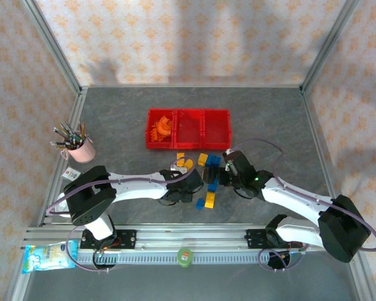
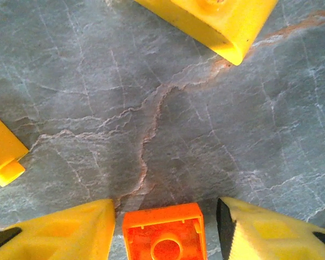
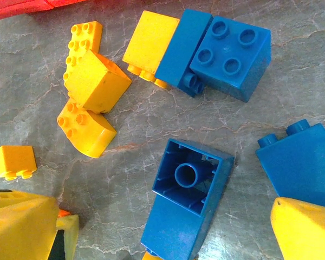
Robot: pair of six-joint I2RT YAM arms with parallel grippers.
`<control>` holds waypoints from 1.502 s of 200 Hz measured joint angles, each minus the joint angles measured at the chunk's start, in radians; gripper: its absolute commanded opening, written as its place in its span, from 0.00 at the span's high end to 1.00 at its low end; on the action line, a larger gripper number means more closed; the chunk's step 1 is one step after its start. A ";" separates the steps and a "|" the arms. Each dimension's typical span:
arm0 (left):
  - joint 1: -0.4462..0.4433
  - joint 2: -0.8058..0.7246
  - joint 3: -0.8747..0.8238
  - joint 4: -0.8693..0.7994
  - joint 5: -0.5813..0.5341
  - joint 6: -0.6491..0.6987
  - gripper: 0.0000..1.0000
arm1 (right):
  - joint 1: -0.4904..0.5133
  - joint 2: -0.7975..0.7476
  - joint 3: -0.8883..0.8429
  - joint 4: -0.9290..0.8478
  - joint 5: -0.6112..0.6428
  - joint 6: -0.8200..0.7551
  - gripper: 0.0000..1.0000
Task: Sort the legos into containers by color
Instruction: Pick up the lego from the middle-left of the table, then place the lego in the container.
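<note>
— Legos [image 1: 208, 182], where are they?
— Some orange ones lie in the leftmost red bin [image 1: 161, 128]; the rest sit loose on the table [image 1: 113, 125] just before it.
— And the grippers?
— Both spread: the left gripper [image 2: 165, 208] astride an orange brick [image 2: 162, 238], the right gripper [image 3: 165, 208] over an upturned blue brick [image 3: 187, 184].

Pale walls [image 1: 194, 37] patterned with orange florets are enclosing a grey, marble-veined table [image 1: 113, 119], and soft shadows are falling across the back wall. Aluminium posts [image 1: 53, 44] are rising at the corners, while a slotted metal rail [image 1: 150, 241] is running along the table's near edge.
</note>
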 measured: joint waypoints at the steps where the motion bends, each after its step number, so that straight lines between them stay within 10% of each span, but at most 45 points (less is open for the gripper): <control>1: 0.000 0.000 0.000 0.000 0.000 0.000 0.49 | 0.000 0.000 0.000 0.000 0.000 0.000 0.00; 54: 0.000 0.000 -0.004 -0.008 -0.003 -0.014 0.65 | 0.000 0.000 0.000 0.000 0.003 0.000 0.00; 157: 0.015 -0.133 0.036 -0.079 -0.074 -0.011 0.64 | 0.000 0.000 0.076 -0.011 0.003 0.003 0.00; 232: 0.323 -0.187 0.288 -0.140 -0.220 0.161 0.64 | -0.003 0.081 0.234 -0.006 0.022 0.047 0.00; 300: 0.531 0.105 0.535 -0.072 -0.257 0.318 0.64 | -0.003 0.186 0.278 0.007 0.043 0.080 0.00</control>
